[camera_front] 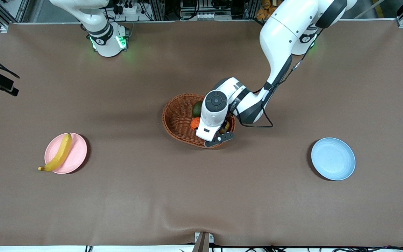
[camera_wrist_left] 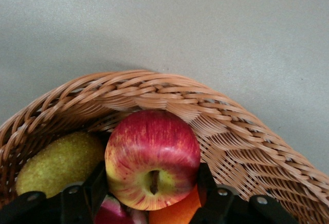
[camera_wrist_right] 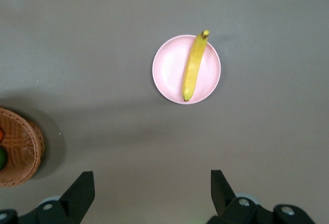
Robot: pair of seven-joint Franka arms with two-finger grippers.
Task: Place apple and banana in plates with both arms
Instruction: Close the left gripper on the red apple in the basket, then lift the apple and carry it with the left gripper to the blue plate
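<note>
My left gripper [camera_front: 222, 131] reaches down into the brown wicker basket [camera_front: 177, 119] at the table's middle. In the left wrist view its fingers [camera_wrist_left: 97, 185] press both sides of the red and yellow apple [camera_wrist_left: 151, 157], stem dimple facing the camera. The banana [camera_front: 59, 153] lies across the pale pink plate [camera_front: 79, 148] toward the right arm's end, its stem tip over the rim. The pale blue plate [camera_front: 333, 158] sits bare toward the left arm's end. My right gripper [camera_wrist_right: 151, 188] is open and empty, high over the table, looking down on the banana [camera_wrist_right: 193, 67] and pink plate [camera_wrist_right: 167, 72].
The basket [camera_wrist_left: 169, 90] also holds a yellow-green fruit [camera_wrist_left: 59, 162], an orange fruit [camera_wrist_left: 177, 211] and a pink fruit [camera_wrist_left: 110, 213] beside and under the apple. A green fruit [camera_front: 197, 109] and the orange one [camera_front: 195, 123] show in the front view. The basket's edge [camera_wrist_right: 20, 152] shows in the right wrist view.
</note>
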